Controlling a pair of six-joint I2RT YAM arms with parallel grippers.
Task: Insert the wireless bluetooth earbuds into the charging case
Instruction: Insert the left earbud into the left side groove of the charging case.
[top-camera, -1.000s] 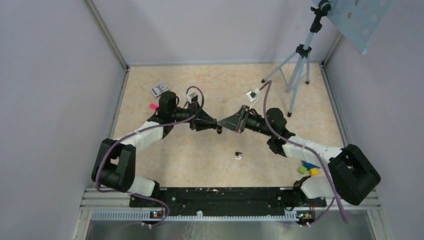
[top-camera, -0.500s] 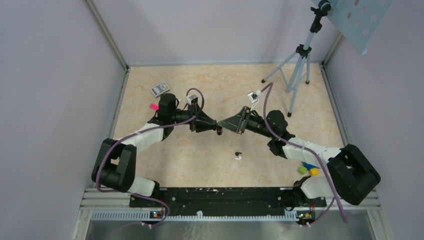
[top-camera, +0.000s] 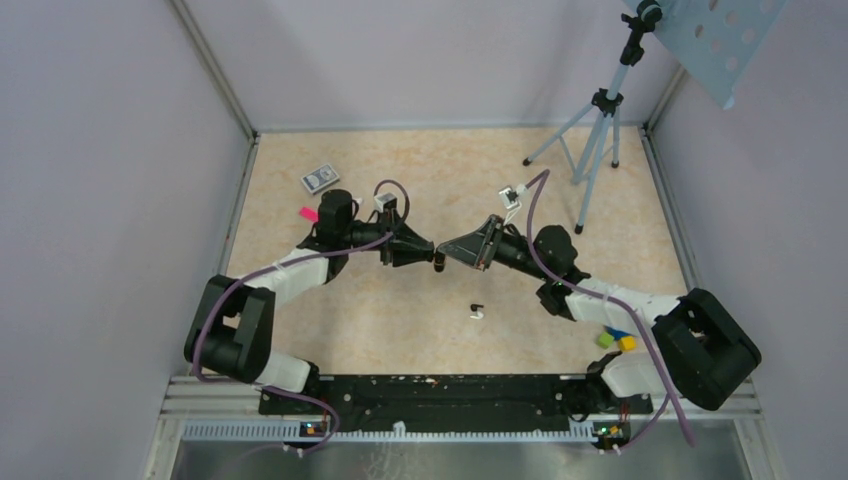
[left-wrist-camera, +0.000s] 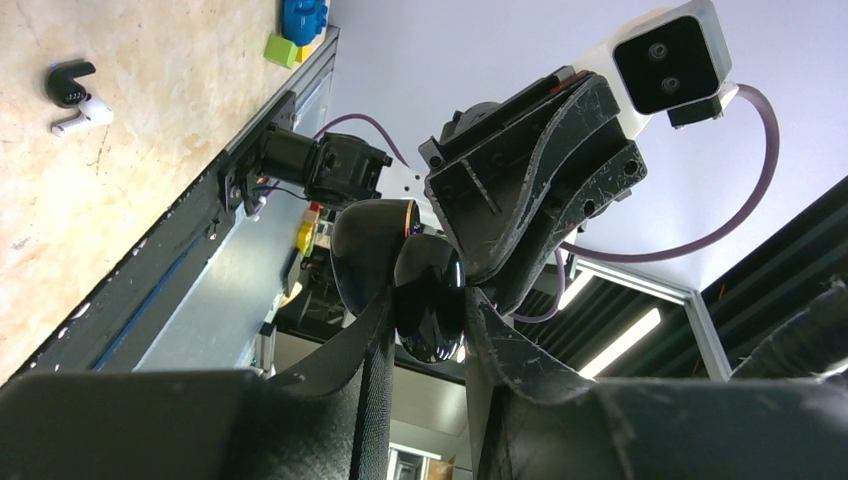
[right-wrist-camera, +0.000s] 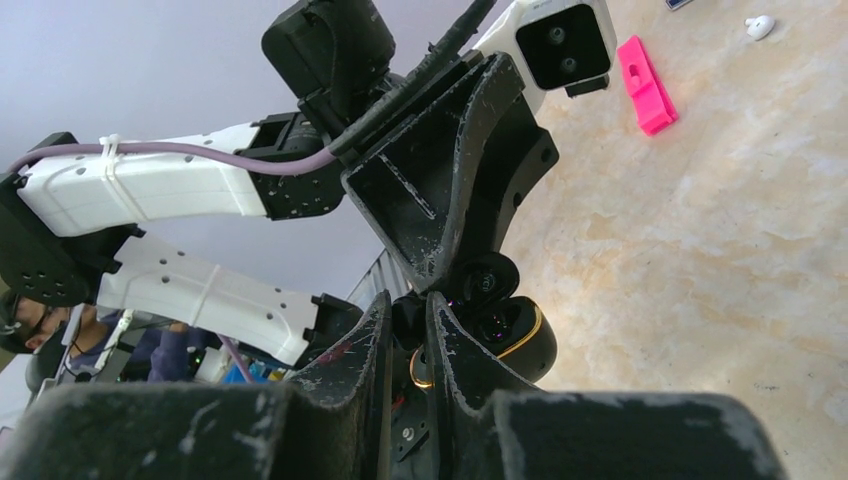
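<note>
- Earbuds (top-camera: 477, 311), one black and one white, lie together on the table (top-camera: 380, 320).
- Left gripper (left-wrist-camera: 428, 305) clamps the glossy black charging case (left-wrist-camera: 420, 265) in mid-air.
- Right gripper (right-wrist-camera: 407, 325) has its fingers nearly together at the case; I cannot tell whether they pinch anything.

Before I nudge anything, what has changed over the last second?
Both arms have barely moved: the left gripper and right gripper still meet tip to tip at the charging case, which stays between the left fingers. Nothing visibly grasped or released. The loose black and white earbuds on the table have not moved.
</note>
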